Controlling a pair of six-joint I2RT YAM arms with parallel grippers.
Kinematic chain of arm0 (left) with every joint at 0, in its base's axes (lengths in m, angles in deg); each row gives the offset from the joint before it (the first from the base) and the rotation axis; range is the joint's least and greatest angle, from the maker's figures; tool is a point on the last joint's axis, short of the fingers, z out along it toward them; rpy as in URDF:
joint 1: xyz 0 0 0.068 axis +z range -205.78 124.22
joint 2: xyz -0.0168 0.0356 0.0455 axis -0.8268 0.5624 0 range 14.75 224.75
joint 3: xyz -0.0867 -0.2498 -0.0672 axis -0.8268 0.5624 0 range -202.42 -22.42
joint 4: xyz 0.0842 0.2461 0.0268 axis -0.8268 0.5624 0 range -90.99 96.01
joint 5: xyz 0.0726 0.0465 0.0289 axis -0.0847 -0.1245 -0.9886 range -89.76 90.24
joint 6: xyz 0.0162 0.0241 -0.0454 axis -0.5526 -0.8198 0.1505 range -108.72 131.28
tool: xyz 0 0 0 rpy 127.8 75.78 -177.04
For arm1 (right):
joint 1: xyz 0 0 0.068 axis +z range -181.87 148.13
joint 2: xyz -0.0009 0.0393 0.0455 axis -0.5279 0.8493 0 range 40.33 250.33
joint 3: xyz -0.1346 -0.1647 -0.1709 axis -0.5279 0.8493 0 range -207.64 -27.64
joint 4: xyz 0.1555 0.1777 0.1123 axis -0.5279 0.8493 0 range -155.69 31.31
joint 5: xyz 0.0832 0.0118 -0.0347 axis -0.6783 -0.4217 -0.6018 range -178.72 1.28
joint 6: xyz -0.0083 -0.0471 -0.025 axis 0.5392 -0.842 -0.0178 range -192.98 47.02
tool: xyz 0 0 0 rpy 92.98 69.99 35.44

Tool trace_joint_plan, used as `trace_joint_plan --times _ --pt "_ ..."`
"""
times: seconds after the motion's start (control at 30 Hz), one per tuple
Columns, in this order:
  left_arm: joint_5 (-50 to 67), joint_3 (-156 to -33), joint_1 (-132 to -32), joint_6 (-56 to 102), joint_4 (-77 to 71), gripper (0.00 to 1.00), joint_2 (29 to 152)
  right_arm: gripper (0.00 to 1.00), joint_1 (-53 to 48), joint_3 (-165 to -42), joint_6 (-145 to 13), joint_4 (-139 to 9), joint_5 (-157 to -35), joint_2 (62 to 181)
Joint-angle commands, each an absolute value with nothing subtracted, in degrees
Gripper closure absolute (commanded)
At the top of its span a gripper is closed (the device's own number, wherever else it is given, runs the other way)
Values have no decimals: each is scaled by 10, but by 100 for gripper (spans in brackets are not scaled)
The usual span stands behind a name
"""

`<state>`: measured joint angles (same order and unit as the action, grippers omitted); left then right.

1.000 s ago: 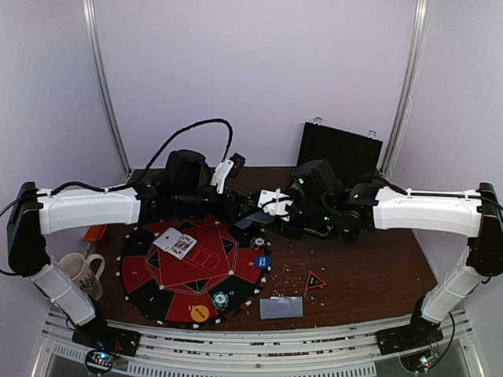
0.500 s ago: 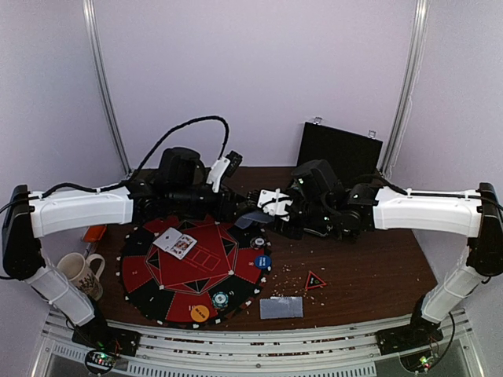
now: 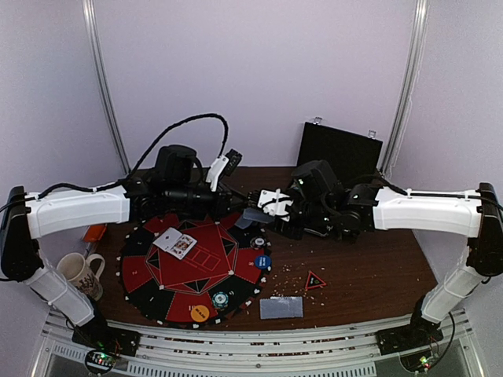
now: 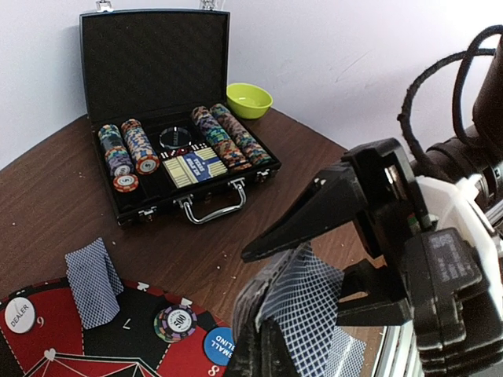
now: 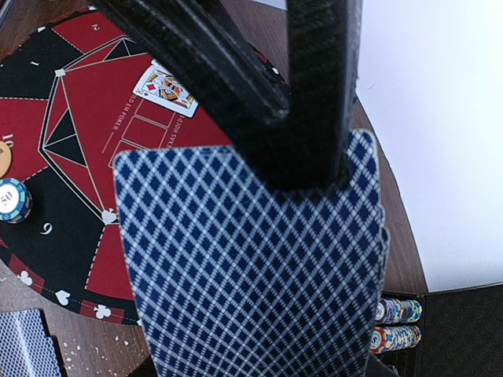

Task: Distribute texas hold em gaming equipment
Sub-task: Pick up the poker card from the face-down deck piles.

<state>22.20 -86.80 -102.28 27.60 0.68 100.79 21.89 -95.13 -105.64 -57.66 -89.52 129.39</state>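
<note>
My right gripper (image 3: 266, 210) is shut on a deck of blue-diamond-backed playing cards (image 5: 251, 267), held upright above the far right rim of the round red-and-black mat (image 3: 169, 294). The left gripper (image 4: 263, 351) is shut on the lower edge of one card (image 4: 314, 306) that bends away from that deck. Two cards (image 3: 176, 243) lie face up on the mat. Along the mat's rim sit a blue disc (image 3: 262, 261), an orange disc (image 3: 200, 313), a white dealer disc (image 4: 20, 314) and striped chips (image 3: 220, 298). A face-down card (image 4: 93, 281) rests on the mat's edge.
The black chip case (image 4: 157, 71) stands open at the back with rows of chips, and a yellow bowl (image 4: 249, 100) is behind it. A face-down card pile (image 3: 280, 307) and a red triangle (image 3: 315, 280) lie near the front. A mug (image 3: 78, 271) stands at the left.
The left gripper has closed on a card at the deck, and the left arm has drawn back slightly to the left. The right arm and the deck have stayed put.
</note>
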Motion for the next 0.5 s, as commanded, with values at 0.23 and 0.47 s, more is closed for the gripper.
trace_joint_plan --times 0.23,0.47 --pt "256 -862 -1003 190 51 100 928 49 205 -928 -1045 -588 -875 1268" --pt "258 -841 -938 93 95 100 843 49 180 -905 -1036 -589 -874 1247"
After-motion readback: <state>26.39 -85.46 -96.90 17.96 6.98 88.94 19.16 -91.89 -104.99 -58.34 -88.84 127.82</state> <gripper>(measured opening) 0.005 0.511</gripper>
